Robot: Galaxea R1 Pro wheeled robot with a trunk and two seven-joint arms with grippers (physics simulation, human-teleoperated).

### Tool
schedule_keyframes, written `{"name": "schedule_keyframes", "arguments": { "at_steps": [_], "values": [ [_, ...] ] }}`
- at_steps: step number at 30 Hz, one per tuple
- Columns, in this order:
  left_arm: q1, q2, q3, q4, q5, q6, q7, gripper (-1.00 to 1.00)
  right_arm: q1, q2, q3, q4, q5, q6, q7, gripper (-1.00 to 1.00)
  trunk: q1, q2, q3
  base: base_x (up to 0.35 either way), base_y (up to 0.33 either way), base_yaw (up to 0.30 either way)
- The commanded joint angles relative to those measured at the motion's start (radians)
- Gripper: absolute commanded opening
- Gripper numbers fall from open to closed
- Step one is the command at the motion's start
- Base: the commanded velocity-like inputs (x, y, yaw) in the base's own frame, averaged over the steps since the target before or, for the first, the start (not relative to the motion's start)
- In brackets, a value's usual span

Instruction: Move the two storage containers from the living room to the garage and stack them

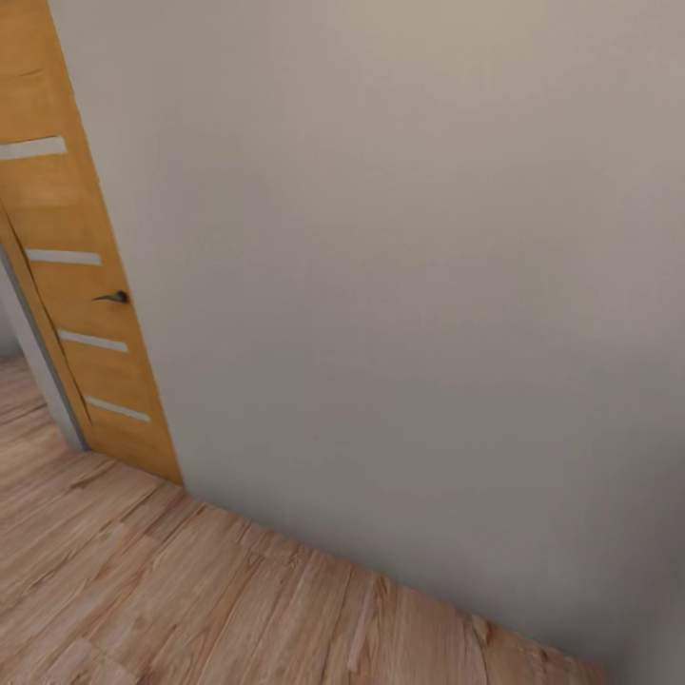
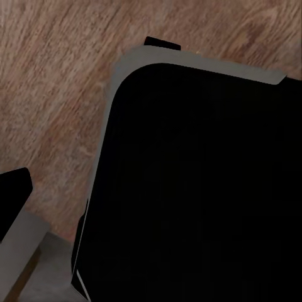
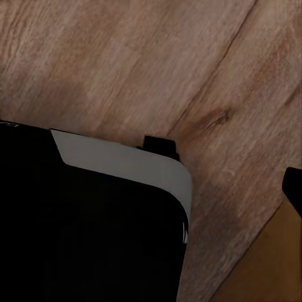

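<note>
Ahead, you face a wall [image 1: 409,285] and door [image 1: 76,285]; no containers by your fingers, whose opening I cannot tell; expect stiff, light boxes, gripped by the rims.

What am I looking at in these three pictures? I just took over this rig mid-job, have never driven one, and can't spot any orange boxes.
This is a wheeled robot with two arms, shown in a simulator. The large picture comes from the camera on its head, looking forward and down. It faces a plain grey-white wall, with a wooden door and its dark handle at the left, and light wood-plank floor below.

The two smaller pictures come from cameras on the wrists, pointing downward. Each shows a black, grey-edged rounded body, probably the robot's own base, over the same plank floor.

The wall, door and floor are all that these frames offer, so the robot looks to be travelling between rooms. I can't tell whether either gripper is open or holding anything.
</note>
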Motion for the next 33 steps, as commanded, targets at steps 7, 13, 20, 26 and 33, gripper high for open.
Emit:
{"name": "schedule_keyframes", "arguments": {
  "at_steps": [7,13,20,26,33],
  "values": [
    [-0.001,0.0,0.002,0.0,0.002,-0.002,0.001,1.0,-0.002,0.0,0.008,0.003,-0.009,-0.006,0.001,1.0,0.0,0.0,-0.001,0.206,0.0,0.269],
    [-0.001,0.0,0.002,-0.001,0.002,-0.002,0.001,1.0,-0.001,0.0,0.008,0.003,-0.009,-0.006,-0.001,1.0,0.0,0.0,-0.001,0.103,0.0,0.272],
    [0.0,0.0,0.003,-0.001,0.002,-0.002,0.001,1.0,-0.001,0.001,0.006,0.003,-0.01,-0.006,-0.017,1.0,0.0,0.0,-0.001,0.009,0.0,0.284],
    [-0.001,0.0,0.01,-0.002,0.002,-0.002,0.001,1.0,-0.001,0.002,-0.004,0.003,-0.016,-0.004,-0.02,1.0,0.0,0.0,-0.001,0.001,0.0,0.291],
    [-0.001,0.0,0.032,-0.002,0.002,-0.002,0.001,1.0,-0.001,0.002,-0.004,0.003,-0.018,0.012,-0.02,1.0,0.0,0.0,-0.001,0.0,0.0,0.296]
  ]
}}
